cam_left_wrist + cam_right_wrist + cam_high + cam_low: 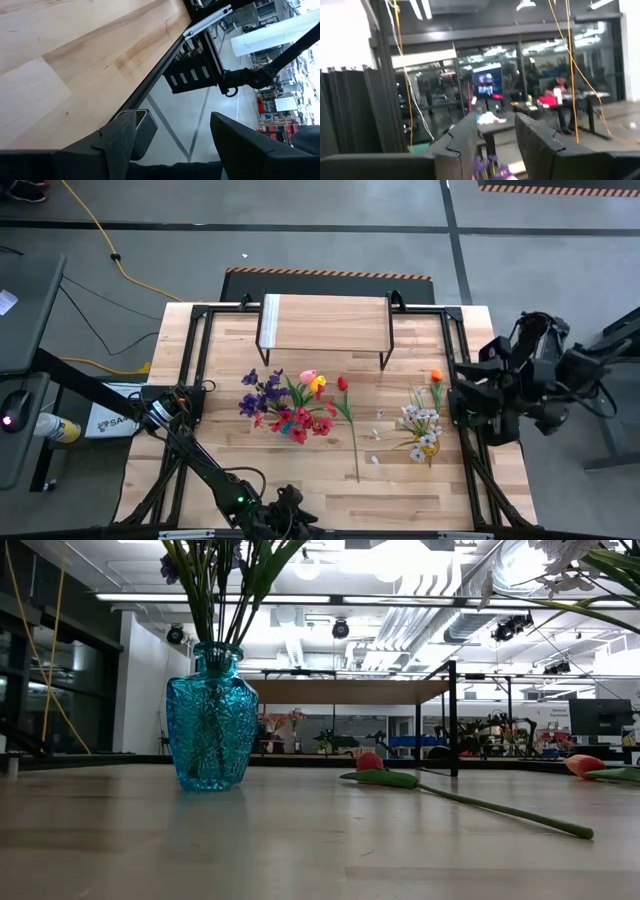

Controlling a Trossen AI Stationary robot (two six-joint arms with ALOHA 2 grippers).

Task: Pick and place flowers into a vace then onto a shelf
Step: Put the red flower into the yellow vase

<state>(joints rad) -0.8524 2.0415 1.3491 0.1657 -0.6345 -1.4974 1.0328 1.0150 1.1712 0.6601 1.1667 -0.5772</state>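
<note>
Flowers (290, 405) bunched in the blue vase (211, 720), just in front of the shelf (325, 322).
Loose tulip (346, 405) lies and white sprigs (422, 425) stand right of the vase; left gripper (172, 137) gapes empty at the middle of the table's near edge, right gripper (495, 137) parted, holding nothing.

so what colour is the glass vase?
Turquoise blue faceted glass vase, clearest in the low view.

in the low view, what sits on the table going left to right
blue vase with stems in it → red tulip lying on its long green stem → orange bloom at the right edge
</note>
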